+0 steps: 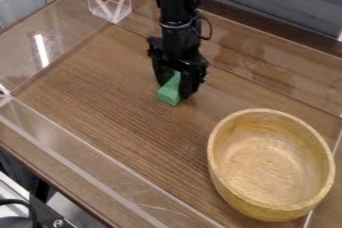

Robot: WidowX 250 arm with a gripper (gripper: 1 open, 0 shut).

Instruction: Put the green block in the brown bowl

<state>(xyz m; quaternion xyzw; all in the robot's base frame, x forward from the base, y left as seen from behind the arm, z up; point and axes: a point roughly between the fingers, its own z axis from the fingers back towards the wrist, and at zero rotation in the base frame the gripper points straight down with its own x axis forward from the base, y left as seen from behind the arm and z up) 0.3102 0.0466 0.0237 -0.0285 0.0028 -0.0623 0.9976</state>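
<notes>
One black robot hand (177, 80) pointing straight down over the small bright green rectangular block (170, 92), fingers astride its middle, still apart, grip not clearly made. Block flat on the dark wood-grain worktop (94, 92), up and left of the wide round tan wooden bowl (271, 162), well apart from it.

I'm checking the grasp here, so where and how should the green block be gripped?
Grip the green block across its narrow width, near the middle, coming straight down from above. It lies flat on the table, long sides exposed; the gripper already straddles it.
</notes>
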